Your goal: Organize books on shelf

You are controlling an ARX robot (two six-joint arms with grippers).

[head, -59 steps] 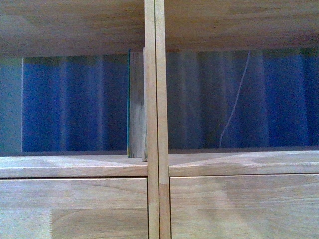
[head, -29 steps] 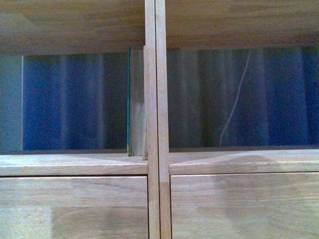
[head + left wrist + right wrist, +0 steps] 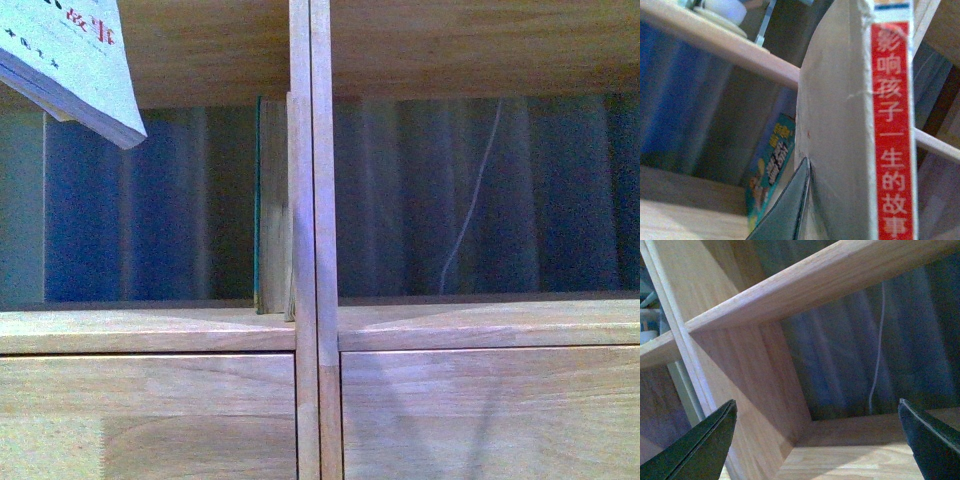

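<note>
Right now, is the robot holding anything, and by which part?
The left gripper holds the white paperback with the red spine, one visible finger flat on its pale cover. The open right gripper holds nothing.

Paperback [image 3: 70,60] cut off at the corner; title legible in the left wrist view.

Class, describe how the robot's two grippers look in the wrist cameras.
Right gripper: two dark, near-black fingers, flat and wedge-shaped, tapering to points, each with a thin seam along its edge. Left gripper: only one finger shows, the same dark pointed wedge. No cables, markings or arm links are visible.
</note>
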